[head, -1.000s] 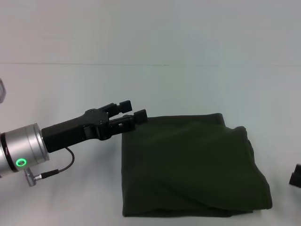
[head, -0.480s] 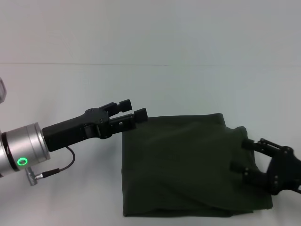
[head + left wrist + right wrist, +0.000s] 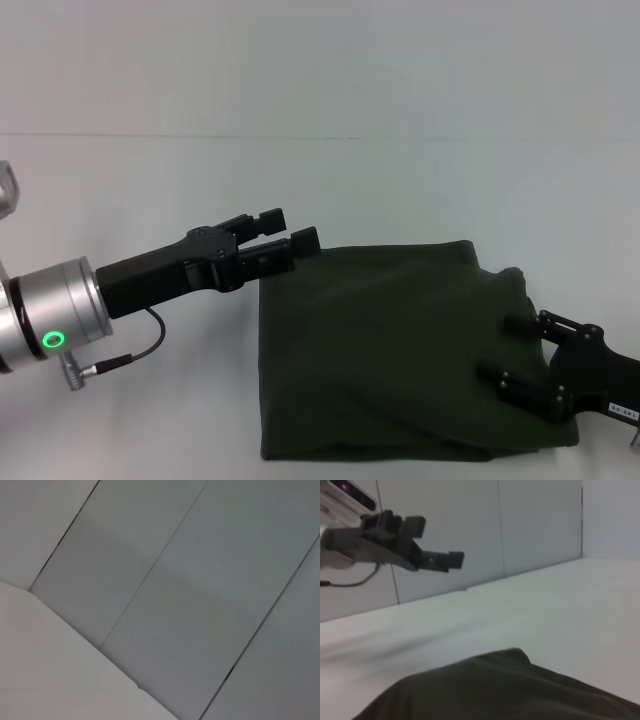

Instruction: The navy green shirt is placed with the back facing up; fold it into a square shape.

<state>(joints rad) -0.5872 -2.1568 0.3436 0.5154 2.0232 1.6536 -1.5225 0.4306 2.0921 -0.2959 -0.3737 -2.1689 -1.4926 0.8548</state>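
The shirt, already folded to a rough square, lies on the counter. The open right claw is over its 3 o'clock edge, nearer than the open left claw at its 10 o'clock corner.

The navy green shirt is cut off by the near edge in the right wrist view, and its right edge is partly covered by the right gripper in the head view. The right arm is cut off at the right edge. Small lettering can be seen on the right gripper.
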